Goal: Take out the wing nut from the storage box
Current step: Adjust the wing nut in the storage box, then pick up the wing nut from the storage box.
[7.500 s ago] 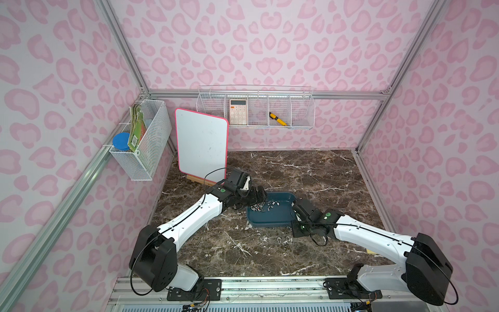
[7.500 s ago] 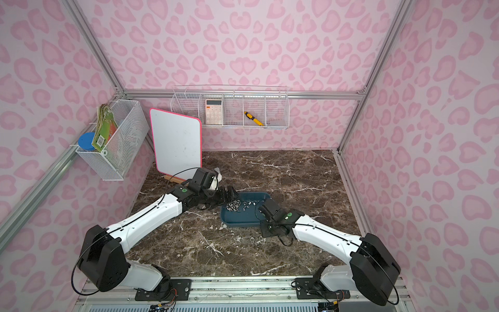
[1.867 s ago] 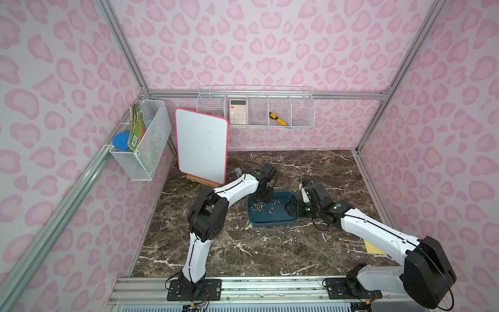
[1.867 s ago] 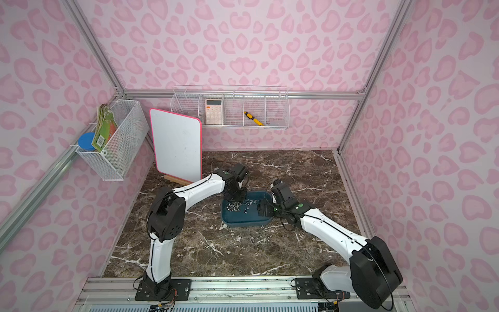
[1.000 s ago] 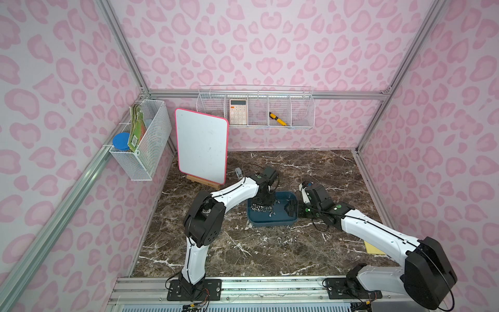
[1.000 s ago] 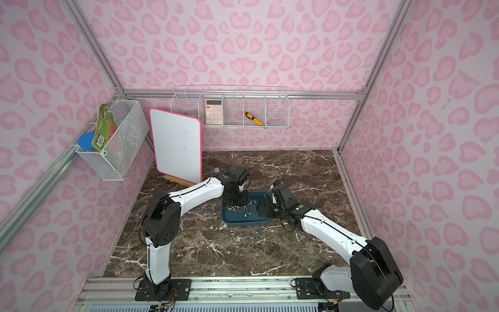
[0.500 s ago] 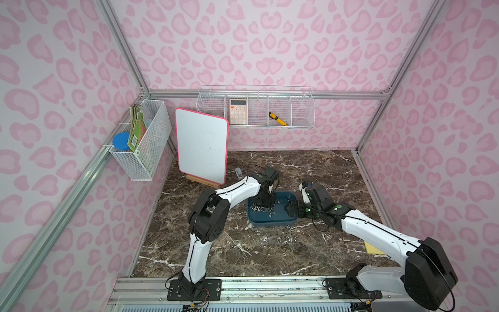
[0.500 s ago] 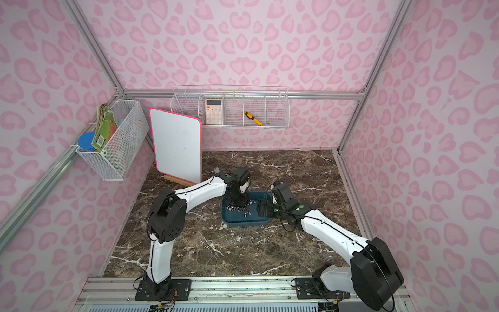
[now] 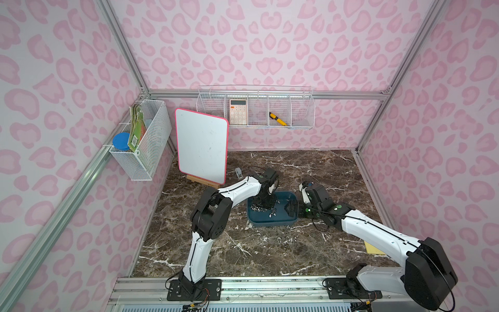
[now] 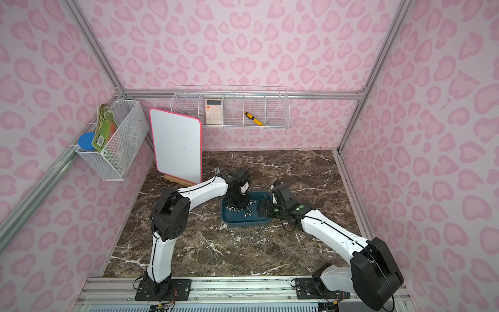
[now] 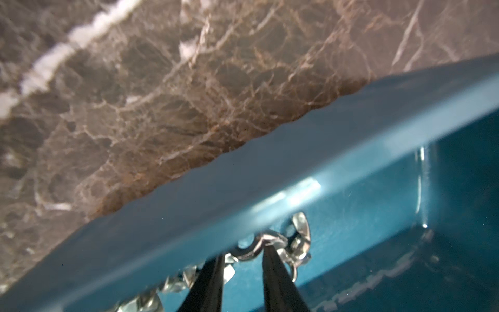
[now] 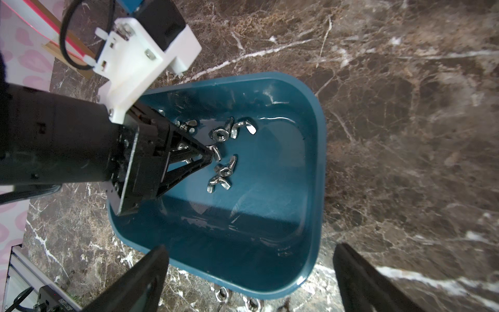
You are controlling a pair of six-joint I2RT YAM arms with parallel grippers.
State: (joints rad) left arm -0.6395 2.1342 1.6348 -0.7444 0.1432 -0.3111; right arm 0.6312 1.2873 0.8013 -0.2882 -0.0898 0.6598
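**Left end effector closing on a wing nut inside the storage box**

The left end effector (image 12: 209,156) points down into the storage box (image 12: 317,189). Its jaws are still partly open, with a wing nut (image 12: 216,154) right at the fingertips below the level of the rim. In the left wrist view the nut lies across the two dark fingertips, close under the box's wall. Loose wing nuts (image 12: 224,170) lie on the box floor just beside the tips, clustered toward the end where the left arm works.

The right end effector (image 9: 291,209) stands at the opposite end of the box with its jaws spread wide. One finger is over the rim and the other over the bench (image 9: 297,173) just outside it.

The box sits flat near the middle of the brown marbled bench, between the two arms. A few stray nuts (image 9: 283,239) lie on the bench just in front of the box. Behind, a whiteboard (image 9: 201,148) with a pink edge leans on a wooden stand. White wire baskets (image 9: 256,121) hang on the walls.
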